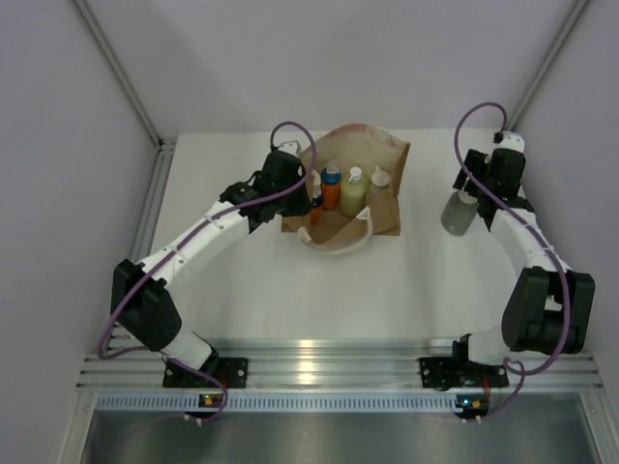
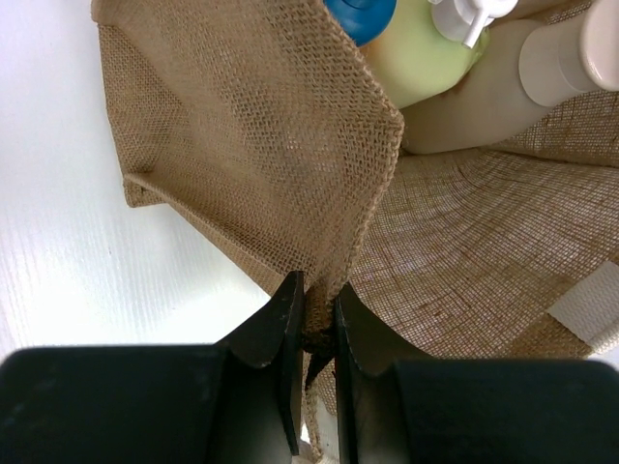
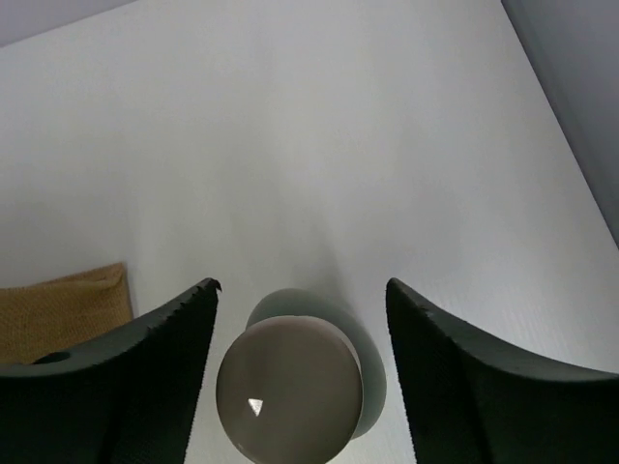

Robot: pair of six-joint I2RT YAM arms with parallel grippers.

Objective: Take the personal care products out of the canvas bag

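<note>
Nearest, my left claw [image 2: 317, 300] clamps the tan woven canvas bag [image 2: 242, 145] by its rim; right claw [image 3: 302, 286], spread, straddles the upright grey-green plastic bottle [image 3: 288, 387], bag leftward

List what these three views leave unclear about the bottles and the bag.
Number of bottles in the canvas bag: top view, its wall and the left arm cover some; left wrist view cuts them at the top edge.
Body of the grey-green bottle: right wrist view shows only part of it, behind its cap; top view, the right hand overlaps its top.
White handle: cut by the left wrist view's right edge.
</note>
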